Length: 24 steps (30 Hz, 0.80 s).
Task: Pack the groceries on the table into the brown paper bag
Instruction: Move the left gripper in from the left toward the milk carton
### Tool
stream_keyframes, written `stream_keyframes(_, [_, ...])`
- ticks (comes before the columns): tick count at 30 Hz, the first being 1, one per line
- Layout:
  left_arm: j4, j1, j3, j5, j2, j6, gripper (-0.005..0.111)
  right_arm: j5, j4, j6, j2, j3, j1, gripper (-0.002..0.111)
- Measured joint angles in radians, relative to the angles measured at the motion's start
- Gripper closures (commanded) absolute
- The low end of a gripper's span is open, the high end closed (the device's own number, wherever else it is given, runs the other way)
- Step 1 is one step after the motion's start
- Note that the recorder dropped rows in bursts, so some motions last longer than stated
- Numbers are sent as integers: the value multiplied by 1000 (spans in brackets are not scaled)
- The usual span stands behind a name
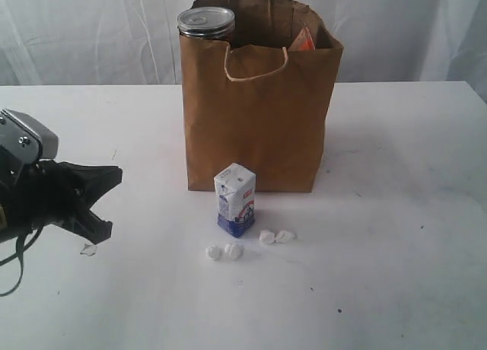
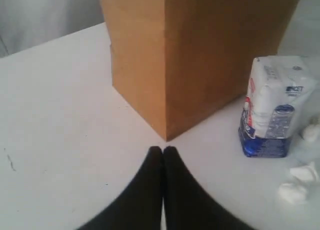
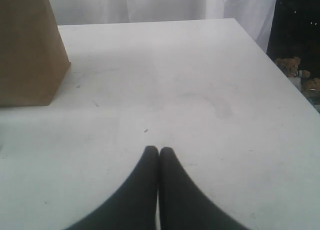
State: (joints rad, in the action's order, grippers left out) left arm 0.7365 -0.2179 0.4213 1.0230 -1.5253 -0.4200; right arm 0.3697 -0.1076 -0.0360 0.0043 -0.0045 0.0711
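We are hovering the left gripper and right gripper, fingers pressed together and empty, near the creased brown paper bag.

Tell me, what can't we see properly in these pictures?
1. Inside the tall brown paper bag: exterior view, its walls hide everything except a silver can top and an orange corner.
2. Small white lumps: too small to identify anywhere.
3. White-blue carton lettering: blurred, left wrist view.
4. Right end effector: outside the exterior view; its wrist view shows only shut tips.
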Motion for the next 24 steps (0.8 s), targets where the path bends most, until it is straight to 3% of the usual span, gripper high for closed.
stream_keyframes(5, [-27,-104,-41,141,-35,45,62,0,0,0,0,0,0,108])
stream_keyframes(7, [-27,-147,-41,171,-54,48,45,0,0,0,0,0,0,108])
stream_keyframes(10, [-27,-197,-38,174,-89,54,27,0,0,0,0,0,0,108])
stream_keyframes(18, [-29,-302,101,148,-202,88,22,0,0,0,0,0,0,108])
stream_keyframes(24, [-45,-352,246,17,-289,162,22,0,0,0,0,0,0,108])
